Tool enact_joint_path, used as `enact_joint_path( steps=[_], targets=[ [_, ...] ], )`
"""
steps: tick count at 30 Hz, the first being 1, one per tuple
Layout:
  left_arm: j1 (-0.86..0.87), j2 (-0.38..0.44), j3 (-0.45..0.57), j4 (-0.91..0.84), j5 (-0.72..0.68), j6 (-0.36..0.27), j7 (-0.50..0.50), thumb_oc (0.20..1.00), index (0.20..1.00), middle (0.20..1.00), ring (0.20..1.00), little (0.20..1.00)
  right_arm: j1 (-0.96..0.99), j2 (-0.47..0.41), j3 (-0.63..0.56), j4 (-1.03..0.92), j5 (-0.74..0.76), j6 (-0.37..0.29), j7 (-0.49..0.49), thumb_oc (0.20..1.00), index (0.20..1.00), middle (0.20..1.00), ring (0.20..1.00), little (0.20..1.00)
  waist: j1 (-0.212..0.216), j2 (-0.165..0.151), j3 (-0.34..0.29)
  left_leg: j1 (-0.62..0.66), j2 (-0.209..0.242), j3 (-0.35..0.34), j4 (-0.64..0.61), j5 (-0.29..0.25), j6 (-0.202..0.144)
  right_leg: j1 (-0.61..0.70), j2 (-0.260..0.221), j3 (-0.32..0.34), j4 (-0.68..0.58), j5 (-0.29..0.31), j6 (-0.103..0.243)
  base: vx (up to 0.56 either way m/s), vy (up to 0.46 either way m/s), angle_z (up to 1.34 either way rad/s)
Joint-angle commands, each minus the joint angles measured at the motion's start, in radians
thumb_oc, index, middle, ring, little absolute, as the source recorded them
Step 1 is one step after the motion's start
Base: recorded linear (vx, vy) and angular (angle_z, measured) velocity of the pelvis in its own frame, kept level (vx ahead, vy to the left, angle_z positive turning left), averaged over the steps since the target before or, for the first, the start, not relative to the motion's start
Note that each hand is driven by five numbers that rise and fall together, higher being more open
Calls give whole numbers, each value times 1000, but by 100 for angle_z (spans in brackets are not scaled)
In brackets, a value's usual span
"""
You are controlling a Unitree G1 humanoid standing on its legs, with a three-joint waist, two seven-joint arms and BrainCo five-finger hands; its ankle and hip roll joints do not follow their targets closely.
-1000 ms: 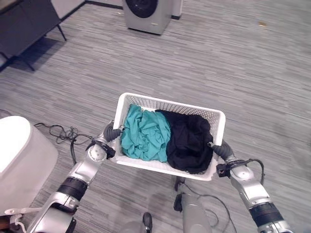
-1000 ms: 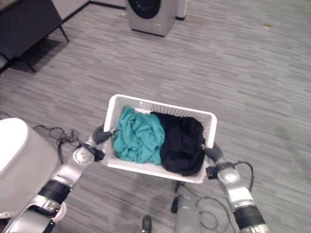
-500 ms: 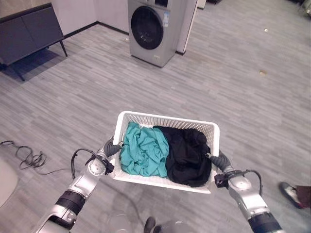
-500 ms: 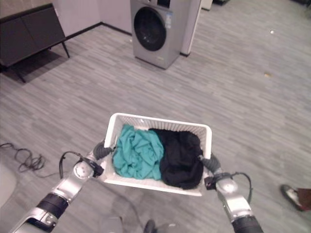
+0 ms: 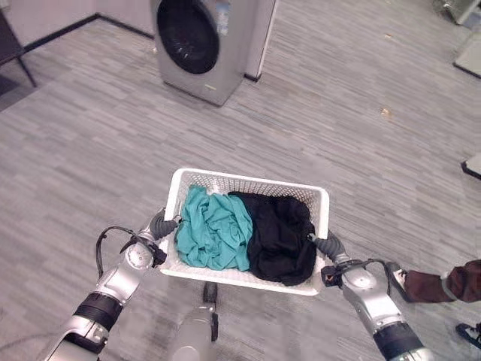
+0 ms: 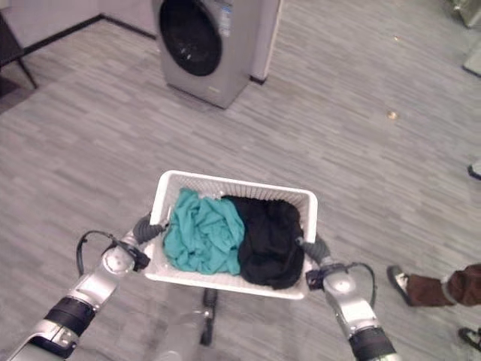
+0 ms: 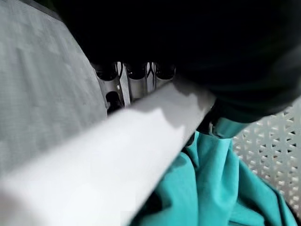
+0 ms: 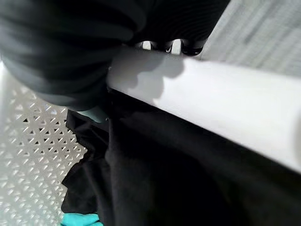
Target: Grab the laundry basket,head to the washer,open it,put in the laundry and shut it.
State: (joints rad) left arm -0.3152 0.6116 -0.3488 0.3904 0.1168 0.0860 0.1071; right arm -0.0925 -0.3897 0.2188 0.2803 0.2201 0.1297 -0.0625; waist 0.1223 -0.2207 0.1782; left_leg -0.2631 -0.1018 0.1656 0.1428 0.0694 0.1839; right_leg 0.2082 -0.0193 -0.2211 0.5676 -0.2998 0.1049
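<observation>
Left eye view: laundry basket [image 5: 248, 185] between robot hands.

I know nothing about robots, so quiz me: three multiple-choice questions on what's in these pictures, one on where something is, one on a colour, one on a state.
1. Where is the washer?
A. ahead of the robot, across the floor
B. behind the basket's right end
C. inside the basket

2. What colour is the garment at the robot's left end of the basket?
A. red
B. teal
C. yellow

3. The washer's door is:
A. removed
B. wide open
C. closed

Answers: 1 A, the washer stands beyond the basket. 2 B, the teal garment lies beside the black garment. 3 C, the round dark door sits flush.
</observation>
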Motion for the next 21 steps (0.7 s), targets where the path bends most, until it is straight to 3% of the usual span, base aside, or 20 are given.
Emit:
enact_joint_path(
  steps=[1,3,4,5,8,10,13,16,21],
  targets=[
    [-46,69,84,-67,-11,-55,62,200,200,200,200,200,-80,-32,-60,-33,-36,-82,-12,200,200,200,200,200,21,61,-43,38,122,-25,11,-70,-99,-171,-111,-13,144,434,106,640,445,-9],
    [-40,72,95,-77,-23,-51,68,200,200,200,200,200,-72,-22,-65,-41,-53,-74,-6,200,200,200,200,200,2,91,-37,110,130,-5,-7,-98,-81,-246,-154,-66,237,437,119,364,244,12],
    [-40,72,96,-77,-23,-51,68,200,200,200,200,200,-72,-22,-65,-41,-53,-73,-6,200,200,200,200,200,2,88,-35,112,126,-4,-8,-98,-80,-247,-159,-64,243,434,120,378,225,11],
    [-47,72,97,-93,-26,-47,67,200,200,200,200,200,-66,-27,-74,-56,-64,-66,-2,200,200,200,200,200,-17,114,-26,166,125,-5,-27,-112,-79,-302,-206,-123,204,401,105,402,175,1],
    [-58,71,91,-95,-22,-47,63,200,200,200,200,200,-46,-32,-95,-72,-54,-69,1,200,200,200,200,200,-32,123,-26,222,115,-15,-35,-146,-102,-326,-217,-197,-27,282,62,429,61,41],
    [-57,65,90,-95,-15,-46,56,200,200,200,200,200,-33,-30,-109,-82,-46,-71,0,200,200,200,200,200,-39,125,-26,242,119,-34,-25,-177,-121,-327,-200,-213,-248,268,42,356,-123,45],
    [-68,46,97,-78,7,-48,60,200,200,200,200,200,-21,-26,-117,-91,-43,-74,1,200,200,200,200,200,-55,126,-14,286,114,-60,-7,-232,-138,-379,-194,-118,-498,324,68,313,-117,48],
    [-73,32,101,-70,17,-51,64,200,200,200,200,200,-15,-22,-119,-97,-45,-75,7,200,200,200,200,200,-61,132,-9,307,109,-68,5,-260,-137,-413,-205,-81,-584,365,87,252,-75,36],
    [-56,13,109,-48,45,-61,62,200,200,200,200,200,-7,-31,-120,-87,-49,-85,17,200,200,200,200,200,-97,127,-42,431,95,-101,33,-345,-149,-411,-181,-2,-546,399,97,515,-160,33]
  ],
)
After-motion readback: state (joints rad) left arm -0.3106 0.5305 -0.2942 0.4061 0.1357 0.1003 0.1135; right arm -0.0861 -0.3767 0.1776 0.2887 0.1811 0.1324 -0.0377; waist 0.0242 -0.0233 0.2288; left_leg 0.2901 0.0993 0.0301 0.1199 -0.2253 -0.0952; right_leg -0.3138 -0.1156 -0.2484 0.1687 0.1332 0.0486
